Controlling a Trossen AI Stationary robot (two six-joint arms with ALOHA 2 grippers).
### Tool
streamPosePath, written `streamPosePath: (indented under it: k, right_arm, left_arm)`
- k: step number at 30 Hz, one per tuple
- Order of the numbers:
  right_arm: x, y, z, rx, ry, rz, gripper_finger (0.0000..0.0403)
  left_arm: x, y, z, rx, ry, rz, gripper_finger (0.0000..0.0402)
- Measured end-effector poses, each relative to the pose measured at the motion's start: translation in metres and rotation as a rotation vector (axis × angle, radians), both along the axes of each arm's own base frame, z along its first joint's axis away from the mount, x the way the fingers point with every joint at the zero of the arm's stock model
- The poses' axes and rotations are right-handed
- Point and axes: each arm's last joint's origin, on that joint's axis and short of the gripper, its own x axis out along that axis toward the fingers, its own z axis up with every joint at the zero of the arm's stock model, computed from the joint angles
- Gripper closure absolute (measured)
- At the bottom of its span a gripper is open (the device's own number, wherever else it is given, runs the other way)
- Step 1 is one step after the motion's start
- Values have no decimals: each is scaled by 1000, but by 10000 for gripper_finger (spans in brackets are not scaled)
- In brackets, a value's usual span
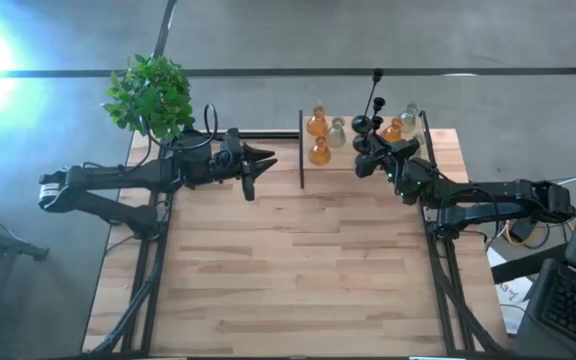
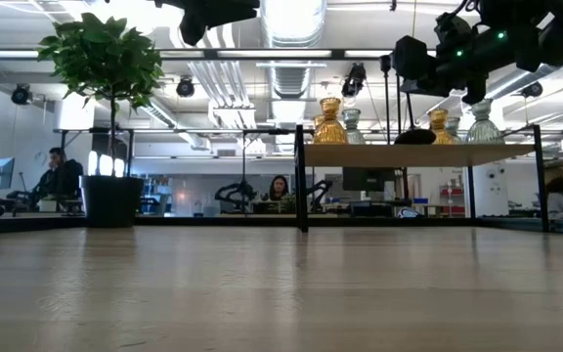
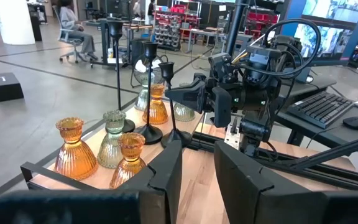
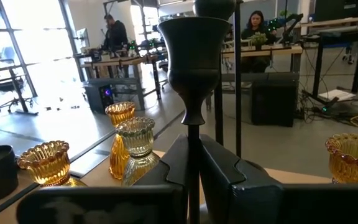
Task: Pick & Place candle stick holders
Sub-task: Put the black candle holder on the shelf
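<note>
My right hand (image 4: 194, 163) pinches a black candle stick holder (image 4: 193, 56) by its stem over the shelf (image 2: 409, 154); my left hand (image 1: 258, 166) waits half-open above the counter (image 1: 298, 260).

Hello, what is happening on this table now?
The right claw is shut on the thin stem of a black candle stick holder, up at the raised shelf where amber holders and pale glass holders stand. The left claw waits over the table beside the green plant, holding nothing.
</note>
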Motion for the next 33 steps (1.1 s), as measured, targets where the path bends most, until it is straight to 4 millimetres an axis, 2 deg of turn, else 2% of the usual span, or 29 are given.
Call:
streamPosePath:
  k: [33]
  right_arm:
    - [0, 1, -5, 36, 16, 18, 341]
  left_arm:
    - [0, 0, 0, 0, 0, 10, 303]
